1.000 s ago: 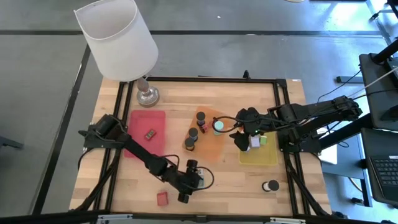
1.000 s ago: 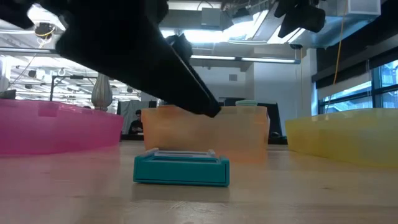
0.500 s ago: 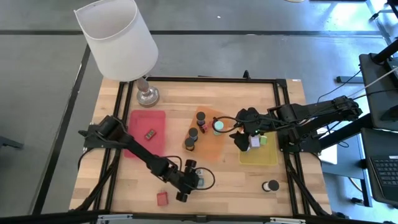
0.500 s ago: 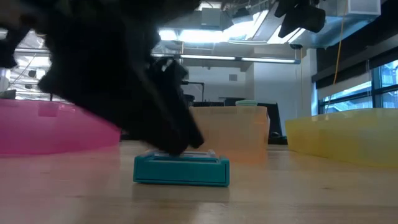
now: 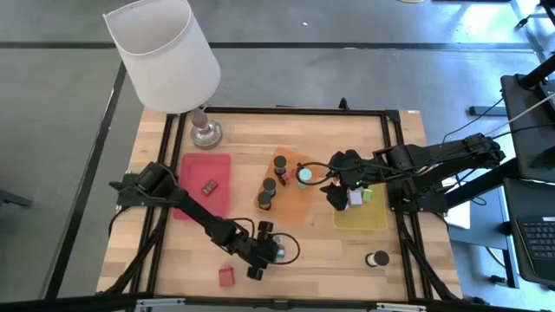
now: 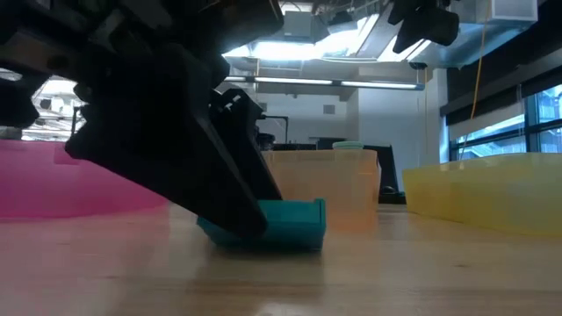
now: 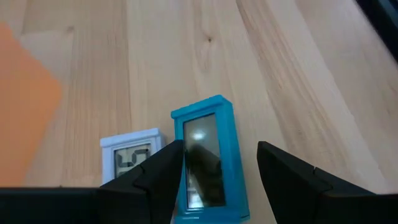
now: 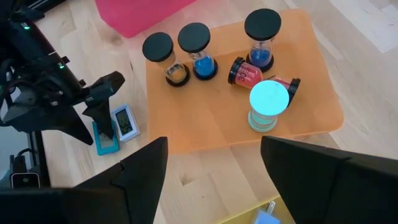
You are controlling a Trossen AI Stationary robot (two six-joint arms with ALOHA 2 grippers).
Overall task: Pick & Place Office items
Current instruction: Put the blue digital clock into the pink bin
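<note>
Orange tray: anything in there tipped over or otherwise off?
Yes. On the orange tray, one red sand timer lies on its side beside the upright teal-capped one; the three black-capped timers stand upright. Nothing looks spilled or broken.

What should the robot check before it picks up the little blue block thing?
1. Left gripper is around the teal block: ok, one finger on each side.
2. Block sitting flat: not ok, in the low view it is tipped up at one end.
3. Fingers clear of the white display beside the block: cannot tell.
4. Grip firm enough to lift: cannot tell.
5. Right gripper out of the way: ok, it hangs by the yellow tray.
</note>
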